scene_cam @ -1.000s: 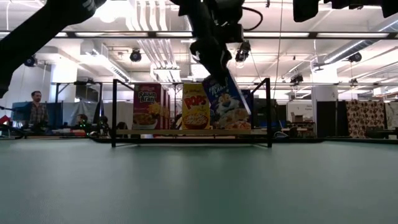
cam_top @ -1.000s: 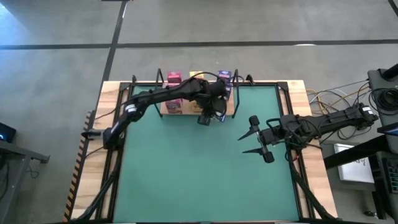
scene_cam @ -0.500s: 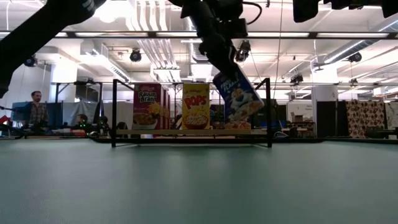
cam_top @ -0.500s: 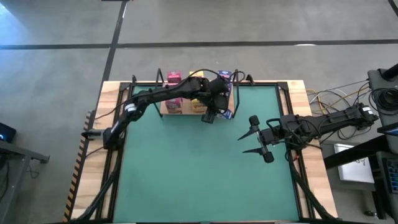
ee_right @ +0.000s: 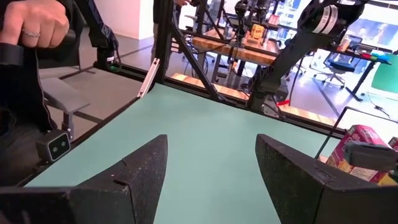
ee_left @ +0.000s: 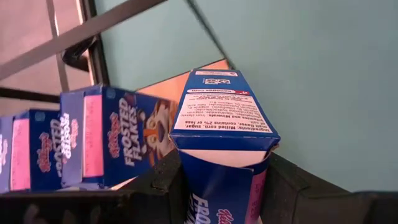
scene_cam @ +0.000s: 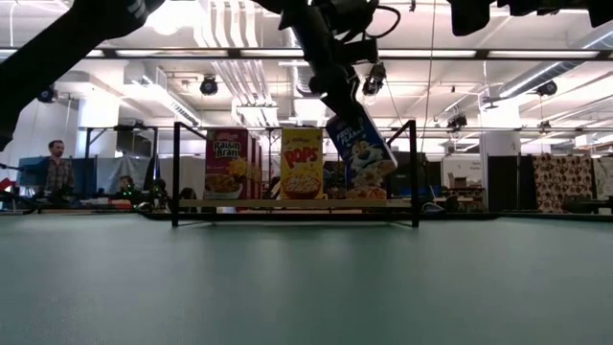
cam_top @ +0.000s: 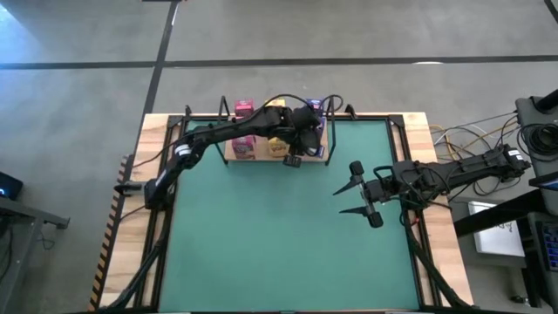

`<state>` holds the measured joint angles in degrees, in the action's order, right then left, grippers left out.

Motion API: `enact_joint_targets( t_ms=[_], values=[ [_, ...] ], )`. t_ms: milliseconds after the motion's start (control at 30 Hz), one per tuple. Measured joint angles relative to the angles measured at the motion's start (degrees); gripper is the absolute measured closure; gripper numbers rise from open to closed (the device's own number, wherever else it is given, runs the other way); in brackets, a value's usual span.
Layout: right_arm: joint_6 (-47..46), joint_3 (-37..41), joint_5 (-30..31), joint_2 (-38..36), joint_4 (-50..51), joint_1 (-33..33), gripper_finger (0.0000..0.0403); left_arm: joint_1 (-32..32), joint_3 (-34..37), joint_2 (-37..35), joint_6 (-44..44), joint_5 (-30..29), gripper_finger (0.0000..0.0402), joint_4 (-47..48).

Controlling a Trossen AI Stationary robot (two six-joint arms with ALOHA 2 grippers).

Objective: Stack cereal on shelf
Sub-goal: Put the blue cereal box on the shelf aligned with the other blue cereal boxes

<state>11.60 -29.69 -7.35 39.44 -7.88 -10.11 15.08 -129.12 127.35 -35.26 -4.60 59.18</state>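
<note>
The counter (cam_top: 261, 253) is covered by a green mat (cam_top: 279, 235). At its far edge lies the wooden shelf (scene_cam: 287, 203) with black wire brackets, and on it stand pink (scene_cam: 226, 164), yellow (scene_cam: 301, 164) and blue cereal boxes (ee_left: 102, 140).

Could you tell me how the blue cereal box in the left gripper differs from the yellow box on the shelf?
The blue box hangs tilted in the air, clamped by the left gripper; the yellow box stands upright, untouched. The blue box is above the shelf near its right end, not resting on it; the yellow box sits on the board mid-shelf. Both are small cereal boxes with printed fronts facing the low camera.
</note>
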Motion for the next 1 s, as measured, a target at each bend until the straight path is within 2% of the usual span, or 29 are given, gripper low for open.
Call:
enact_joint_targets(
  t_ms=[1000],
  values=[
    [0.4, 0.0, 0.0, 0.0, 0.0, 0.0, 0.017, 1.0, 3.3, 0.0, 3.0, -0.5, 0.0273, -2.8]
  ],
)
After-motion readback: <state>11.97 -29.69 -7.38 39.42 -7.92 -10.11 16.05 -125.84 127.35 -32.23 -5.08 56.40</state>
